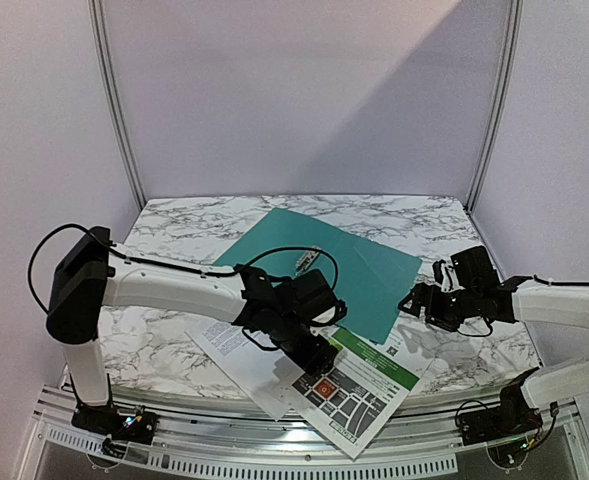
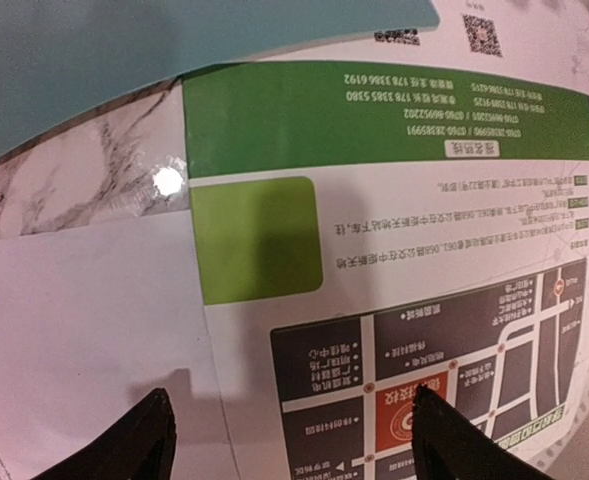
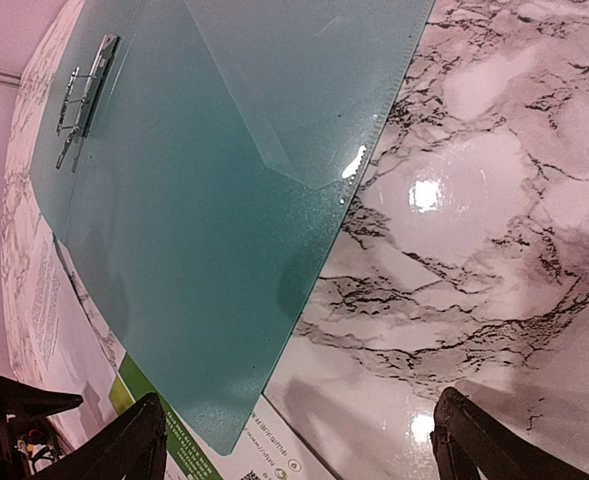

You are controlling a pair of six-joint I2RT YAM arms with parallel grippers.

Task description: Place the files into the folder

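Near the worktop's front edge, left gripper (image 2: 292, 425) gapes empty over the map sheet (image 2: 404, 230); right gripper (image 3: 299, 440), equally wide and empty, sits beside the folder (image 3: 204, 240). Pinching flat paper risks crumpling.

Top external: fixed high behind the arm bases (image 1: 114, 420), tilted down and forward, takes in the whole worktop (image 1: 164, 345) up to the back wall (image 1: 304, 100); widest, farthest view.
Left wrist: close over the green-header sheet (image 2: 374, 110) at the worktop's near edge, looking almost straight down; left gripper (image 2: 289, 435) tips sit at frame bottom.
Right wrist: low and close by the right edge, looking leftward across the folder (image 3: 194, 250); right gripper (image 3: 294, 440) tips at frame bottom.
Overlap: all three see folder and green-header sheet; both wrist views catch the folder's near corner.
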